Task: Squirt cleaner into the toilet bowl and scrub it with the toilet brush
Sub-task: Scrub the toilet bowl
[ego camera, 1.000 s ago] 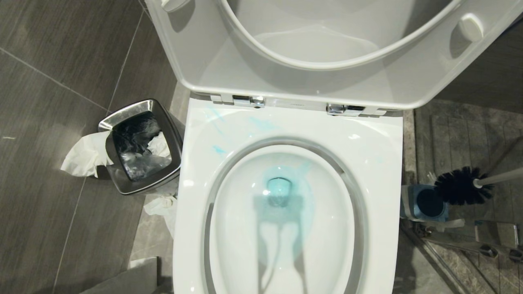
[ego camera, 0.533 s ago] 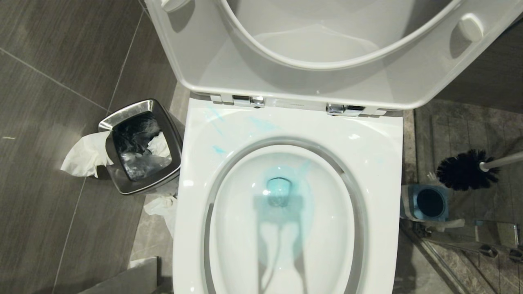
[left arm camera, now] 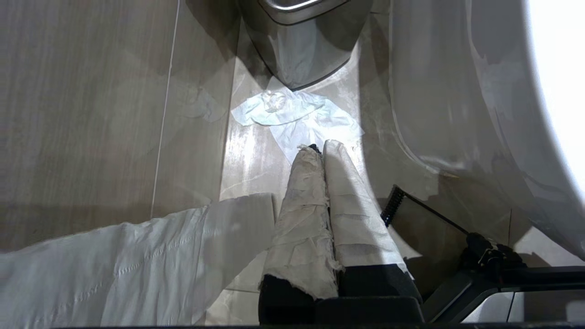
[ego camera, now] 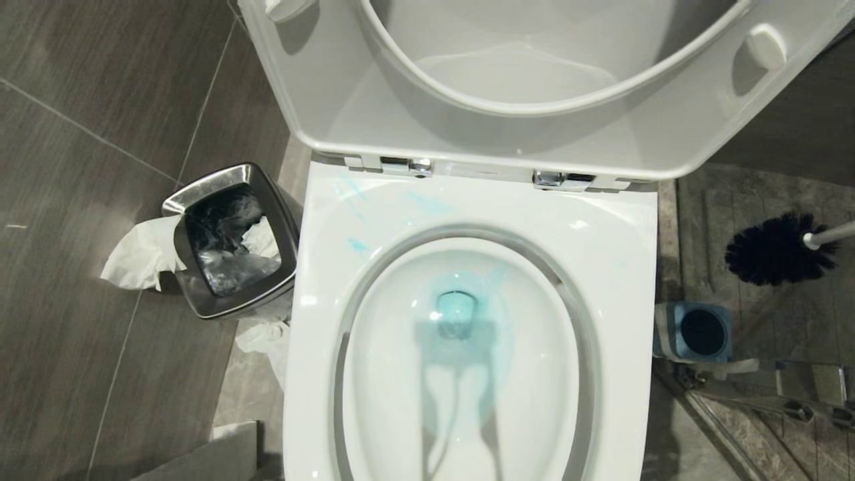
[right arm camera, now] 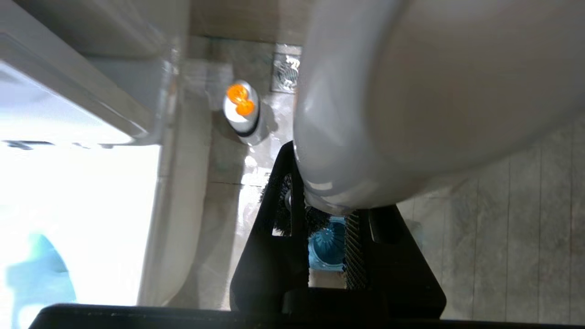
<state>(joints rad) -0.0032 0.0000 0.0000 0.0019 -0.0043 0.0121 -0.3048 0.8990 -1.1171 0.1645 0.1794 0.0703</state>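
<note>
The right end effector [right arm camera: 327, 237] pinches the toilet brush [ego camera: 778, 248] by its white handle, and the dark bristle head hangs in the air to the right of the toilet bowl [ego camera: 621, 267], above and just beyond its blue base [ego camera: 695, 332] on the floor. To do this step well, I judge the head should travel left over the broad rim without brushing it, then tilt down into the basin toward the cleaner [ego camera: 461, 314], which pools turquoise around the drain and streaks the far-left rim. The brush has a slim white handle and a round, spiky black head. The left end effector [left arm camera: 322, 148] hangs low beside the bowl, pressed together.
</note>
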